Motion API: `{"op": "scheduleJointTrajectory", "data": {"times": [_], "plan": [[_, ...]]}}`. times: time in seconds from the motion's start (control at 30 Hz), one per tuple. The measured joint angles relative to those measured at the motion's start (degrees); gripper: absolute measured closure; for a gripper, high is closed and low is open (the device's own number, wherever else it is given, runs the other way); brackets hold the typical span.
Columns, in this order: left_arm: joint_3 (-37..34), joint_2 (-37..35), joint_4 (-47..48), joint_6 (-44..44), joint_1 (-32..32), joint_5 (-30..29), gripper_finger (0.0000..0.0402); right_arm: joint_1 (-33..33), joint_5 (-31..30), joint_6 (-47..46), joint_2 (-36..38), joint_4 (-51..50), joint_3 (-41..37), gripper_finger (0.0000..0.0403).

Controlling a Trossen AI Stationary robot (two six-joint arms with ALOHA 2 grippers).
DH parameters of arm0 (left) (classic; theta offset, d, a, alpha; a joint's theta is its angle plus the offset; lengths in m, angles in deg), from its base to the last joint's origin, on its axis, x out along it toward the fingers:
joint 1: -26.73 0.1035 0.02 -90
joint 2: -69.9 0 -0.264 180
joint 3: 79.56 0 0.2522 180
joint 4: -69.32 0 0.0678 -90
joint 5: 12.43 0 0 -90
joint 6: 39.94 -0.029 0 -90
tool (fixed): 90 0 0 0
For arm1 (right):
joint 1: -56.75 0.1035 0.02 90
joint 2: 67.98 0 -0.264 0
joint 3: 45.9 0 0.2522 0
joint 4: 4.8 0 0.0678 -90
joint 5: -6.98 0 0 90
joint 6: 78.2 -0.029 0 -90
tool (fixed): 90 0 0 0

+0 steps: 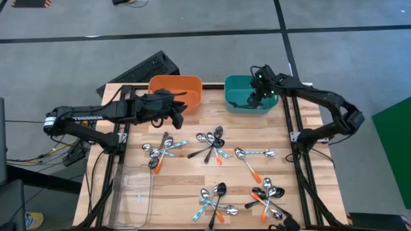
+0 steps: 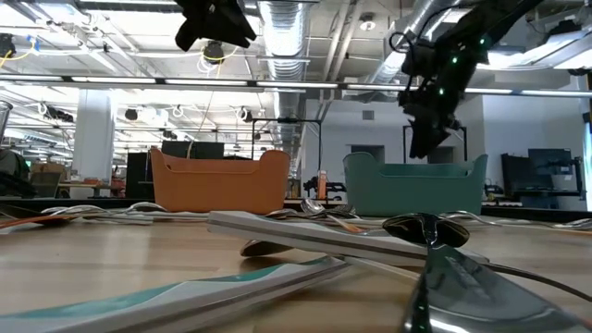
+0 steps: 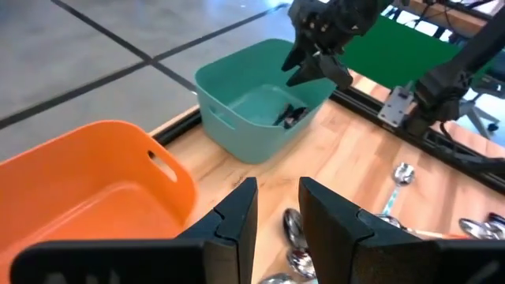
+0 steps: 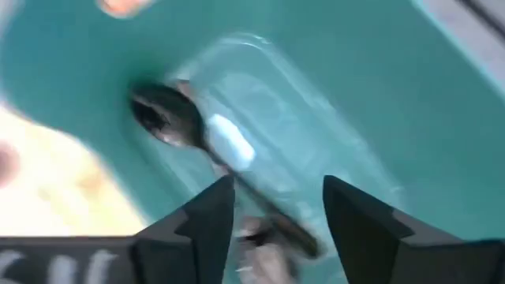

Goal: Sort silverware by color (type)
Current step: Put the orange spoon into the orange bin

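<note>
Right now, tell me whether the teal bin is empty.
Not empty: a dark spoon lies on the teal bin's floor, below the open right gripper.

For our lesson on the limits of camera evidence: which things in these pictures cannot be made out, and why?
- Inside of the orange bin: low view, its own wall hides it.
- Spoon in the teal bin: right wrist view, motion blur hides its handle colour.
- Spoon pile at the table's near edge: low view, partly cut off by the picture's bottom edge.
</note>
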Motion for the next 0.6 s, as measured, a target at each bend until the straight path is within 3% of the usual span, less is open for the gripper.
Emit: {"op": "scheduleJointTrajectory", "data": {"times": [0.1, 0.27, 0.6], "plan": [[0.0, 0.0, 1.5, 0.6, -1.2, -0.3, 0.0319, 3.6, 3.8, -7.9, 3.1, -1.8, 0.0, 0.0177], [0.0, 0.0, 2.1, -1.3, -2.7, 1.5, 0.0319, 13.4, 3.8, -21.1, 8.7, -4.9, 0.1, 0.0188], [0.0, 0.0, 1.8, -2.7, -3.0, 3.7, 0.0319, 40.3, -4.8, -45.7, 10.5, -16.7, 0.1, 0.0207]]}}
